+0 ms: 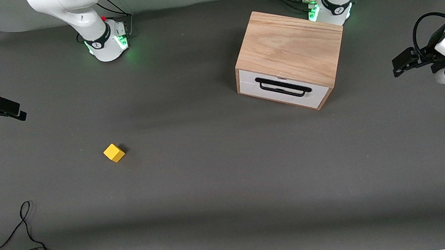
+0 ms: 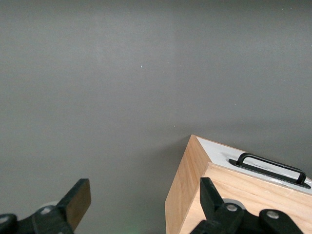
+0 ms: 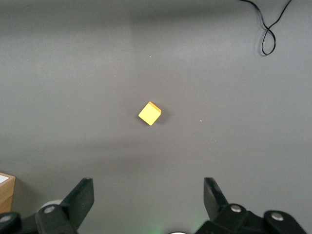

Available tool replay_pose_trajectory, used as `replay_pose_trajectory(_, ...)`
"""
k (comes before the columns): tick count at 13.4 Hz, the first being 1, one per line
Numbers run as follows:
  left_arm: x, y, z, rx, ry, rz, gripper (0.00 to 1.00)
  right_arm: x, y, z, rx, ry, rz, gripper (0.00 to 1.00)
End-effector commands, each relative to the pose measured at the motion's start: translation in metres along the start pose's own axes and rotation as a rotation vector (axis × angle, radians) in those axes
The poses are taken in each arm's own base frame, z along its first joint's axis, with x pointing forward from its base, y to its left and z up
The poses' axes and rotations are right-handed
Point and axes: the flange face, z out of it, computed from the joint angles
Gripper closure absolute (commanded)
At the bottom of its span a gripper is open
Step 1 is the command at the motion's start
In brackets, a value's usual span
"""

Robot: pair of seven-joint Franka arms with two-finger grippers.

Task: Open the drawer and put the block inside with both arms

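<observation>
Block (right wrist and front views)

From my remote seat, the only extra stuff is the dark grey table cover and a loose black cable squiggling across it at the edge nearest the front camera, toward the right arm's end (one loop shows in the right wrist view too).
</observation>
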Motion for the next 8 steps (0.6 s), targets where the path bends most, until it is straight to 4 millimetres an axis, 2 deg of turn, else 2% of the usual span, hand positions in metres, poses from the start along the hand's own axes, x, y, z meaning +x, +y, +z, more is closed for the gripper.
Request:
replay_pose_trajectory(1,0.0004,0.0004,-0.0016,0.005,-0.005,0.019,0.00,0.0011,0.0017,-0.0024,-0.001,-0.002,-0.016,0.00)
replay_pose_trajectory(8,0.0003,0.0007,0.0004,0.002,-0.013,0.019,0.00,0.0010,-0.0014,0.0041,-0.003,-0.016,-0.006,0.00)
